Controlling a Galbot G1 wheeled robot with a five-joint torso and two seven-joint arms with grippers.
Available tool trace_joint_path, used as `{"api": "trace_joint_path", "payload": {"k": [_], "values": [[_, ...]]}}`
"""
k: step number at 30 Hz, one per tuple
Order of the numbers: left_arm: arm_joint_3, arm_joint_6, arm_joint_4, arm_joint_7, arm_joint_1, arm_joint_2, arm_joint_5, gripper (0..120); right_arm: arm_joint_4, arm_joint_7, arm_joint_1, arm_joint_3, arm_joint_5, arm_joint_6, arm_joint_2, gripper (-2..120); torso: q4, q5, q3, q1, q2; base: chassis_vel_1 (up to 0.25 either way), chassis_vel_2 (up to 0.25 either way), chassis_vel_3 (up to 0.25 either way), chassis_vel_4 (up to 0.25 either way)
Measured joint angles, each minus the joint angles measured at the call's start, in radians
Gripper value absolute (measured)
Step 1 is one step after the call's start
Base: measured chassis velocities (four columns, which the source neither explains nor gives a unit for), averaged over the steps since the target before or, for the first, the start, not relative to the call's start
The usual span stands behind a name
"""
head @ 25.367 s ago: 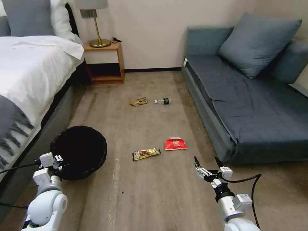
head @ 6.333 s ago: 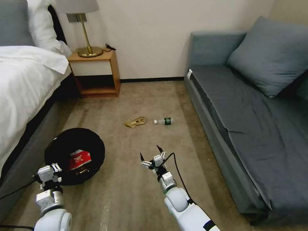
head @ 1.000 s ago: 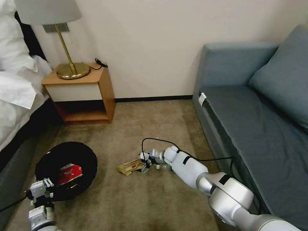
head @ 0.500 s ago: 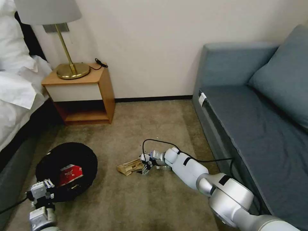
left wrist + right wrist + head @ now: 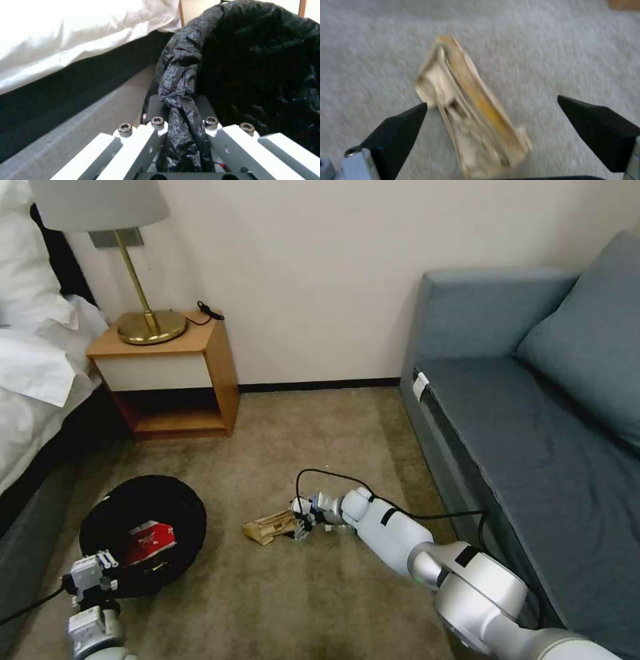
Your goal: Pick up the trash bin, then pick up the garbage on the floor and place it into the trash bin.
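Observation:
The trash bin, lined with a crinkly black bag, sits low at the left beside the bed. A red snack bag lies inside it. My left gripper is shut on the bin's bag-covered rim, and in the left wrist view its fingers pinch the bunched plastic. A crumpled tan paper wrapper lies on the carpet. My right gripper is down at floor level, open, with the wrapper between its black fingertips. The small clear bottle is mostly hidden behind the right forearm.
A wooden nightstand with a brass lamp stands against the back wall. The bed runs along the left and a blue-grey sofa along the right. Bare carpet lies in front.
Since the earliest frames the camera has come closer and the red snack bag has gone from the floor into the bin. Over the last second the bin and left gripper shifted slightly right; the right gripper barely moved.

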Motion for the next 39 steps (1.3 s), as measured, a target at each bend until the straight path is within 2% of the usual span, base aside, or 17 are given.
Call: {"api": "trace_joint_path", "payload": {"k": [4, 6, 8, 11, 20, 28, 39], "values": [[0.005, 0.0, 0.012, 0.0, -0.007, 0.004, -0.001, 6, 0.128, -0.102, -0.003, -0.012, 0.017, -0.066, -0.009, 100, 0.0005, 0.0002, 0.0, 0.0, 0.0, 0.0, 0.0, 0.0, 0.0], [0.006, 0.0, 0.015, 0.0, -0.01, 0.005, -0.001, 6, 0.166, -0.104, -0.006, -0.026, 0.034, -0.086, -0.023, 100, 0.0007, 0.0003, 0.0, 0.0, 0.0, 0.0, 0.0, 0.0, 0.0], [0.01, 0.0, 0.022, 0.0, -0.016, 0.005, -0.002, 6, 0.242, -0.1, -0.012, -0.055, 0.069, -0.113, -0.074, 100, 0.0003, 0.0, 0.0, 0.0, 0.0, 0.0, 0.0, 0.0, 0.0], [0.014, 0.002, 0.024, 0.0, -0.022, 0.006, -0.001, 6, 0.285, -0.095, -0.009, -0.049, 0.081, -0.115, -0.107, 100, -0.0002, 0.0001, 0.0, 0.0, 0.0, 0.0, 0.0, 0.0, 0.0], [0.021, 0.011, 0.03, 0.002, -0.038, 0.01, 0.001, 6, 0.322, -0.102, 0.023, -0.041, 0.078, -0.098, -0.212, 100, 0.0, 0.0002, 0.0, 0.0, 0.0, 0.0, 0.0, 0.0, 0.0], [0.021, 0.01, 0.037, 0.002, -0.039, 0.013, 0.005, 6, 0.388, -0.136, -0.028, -0.065, 0.087, -0.113, -0.337, 100, -0.0001, 0.0003, 0.0, 0.0, 0.0, 0.0, 0.0, 0.0, 0.0], [0.022, 0.007, 0.038, 0.002, -0.04, 0.004, 0.016, 6, 0.402, -0.167, -0.104, -0.027, 0.056, -0.112, -0.39, 100, 0.0, 0.0004, 0.0, 0.0, 0.0, 0.0, 0.0, 0.0, 0.0]]}}
